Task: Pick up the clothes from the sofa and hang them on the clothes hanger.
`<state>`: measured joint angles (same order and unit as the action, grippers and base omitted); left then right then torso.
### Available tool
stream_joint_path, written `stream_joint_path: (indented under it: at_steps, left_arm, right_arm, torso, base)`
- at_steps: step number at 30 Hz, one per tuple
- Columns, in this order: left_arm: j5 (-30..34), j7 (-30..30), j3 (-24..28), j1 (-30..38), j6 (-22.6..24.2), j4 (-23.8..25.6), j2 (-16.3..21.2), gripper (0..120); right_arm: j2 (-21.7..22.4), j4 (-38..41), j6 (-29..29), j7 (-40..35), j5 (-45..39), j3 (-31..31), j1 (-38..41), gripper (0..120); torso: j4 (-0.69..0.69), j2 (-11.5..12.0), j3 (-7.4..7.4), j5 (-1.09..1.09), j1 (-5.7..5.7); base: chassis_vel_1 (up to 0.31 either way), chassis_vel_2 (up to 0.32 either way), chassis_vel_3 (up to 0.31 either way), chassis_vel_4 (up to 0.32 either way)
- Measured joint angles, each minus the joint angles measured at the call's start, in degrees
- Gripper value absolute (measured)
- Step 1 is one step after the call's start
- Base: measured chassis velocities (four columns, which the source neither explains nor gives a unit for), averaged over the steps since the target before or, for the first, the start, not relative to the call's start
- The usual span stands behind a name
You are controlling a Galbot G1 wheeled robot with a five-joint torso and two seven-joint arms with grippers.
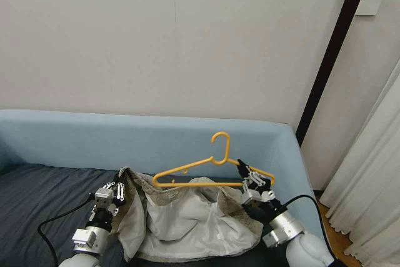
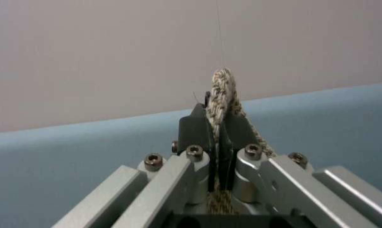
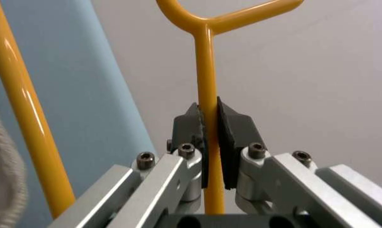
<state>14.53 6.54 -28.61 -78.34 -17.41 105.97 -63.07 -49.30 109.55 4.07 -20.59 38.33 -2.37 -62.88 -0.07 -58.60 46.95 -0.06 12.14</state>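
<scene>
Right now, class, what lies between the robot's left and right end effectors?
In the head view, the beige knitted jacket with pale lining spreads between the left end effector and the right end effector, which grips the yellow plastic hanger.

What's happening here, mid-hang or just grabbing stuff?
Mid-hang. The left gripper has its jaws shut on an edge of the beige garment and holds that side up off the blue sofa. The right gripper has its jaws shut on a bar of the yellow hanger, held at the garment's top edge. The garment sags between the two arms, pale lining up, and does not look hung yet.
</scene>
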Motion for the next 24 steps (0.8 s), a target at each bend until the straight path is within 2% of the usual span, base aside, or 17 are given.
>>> stream_joint_path:
  at_steps: [5,8,10,12,15,19,24]
  left_arm:
    - [0.28,0.08,0.32,-0.23,0.32,0.46,-0.56,0]
    - [0.28,0.16,0.33,-0.62,0.54,1.16,-0.8,0]
    - [0.26,0.16,0.31,-0.73,0.57,1.32,-0.84,0]
    - [0.17,0.2,0.11,-1.02,0.61,1.81,-0.97,0]
    - [0.1,0.22,0.01,-1.3,0.67,2.28,-1.17,0]
    - [-0.1,0.24,-0.04,-1.64,0.75,3.04,-1.9,0]
    - [-0.82,0.26,0.27,-1.87,0.76,3.41,-2.6,0]
  right_arm:
    - [-1.23,-1.76,-2.89,-1.6,6.07,-4.32,-0.67,4]
    - [-2.23,-4.47,-8.03,-3.04,8.15,-8.21,1.16,4]
    - [-2.28,-4.95,-9.89,-3.25,7.77,-9.44,1.79,4]
    - [-2.24,-6.11,-14.89,-3.64,5.66,-12.42,3.78,4]
    - [-2.23,-6.69,-17.84,-3.32,4.57,-13.91,4.9,4]
    - [-1.9,-5.69,-25.18,-1.51,1.1,-16.61,5.72,4]
    - [-2.58,-5.16,-27.76,-1.37,-2.1,-18.01,6.21,4]
  torso:
    - [0.0,0.0,0.0,0.01,0.0]
    - [0.01,0.0,0.01,0.01,0.0]
    - [0.0,0.0,0.01,0.02,0.0]
    - [0.01,0.0,0.01,0.01,0.0]
    - [0.01,0.0,0.01,0.02,0.01]
    - [0.0,0.0,0.01,0.01,0.0]
    - [0.0,0.01,0.01,0.02,0.0]
  base:
    - [0.0,0.0,0.0,0.0]
    - [0.0,0.0,0.0,0.0]
    - [0.0,0.0,0.0,0.0]
    - [0.0,0.0,0.0,0.0]
    - [0.0,0.0,0.0,0.0]
    - [0.0,0.0,0.0,0.0]
    - [0.0,0.0,0.0,0.0]
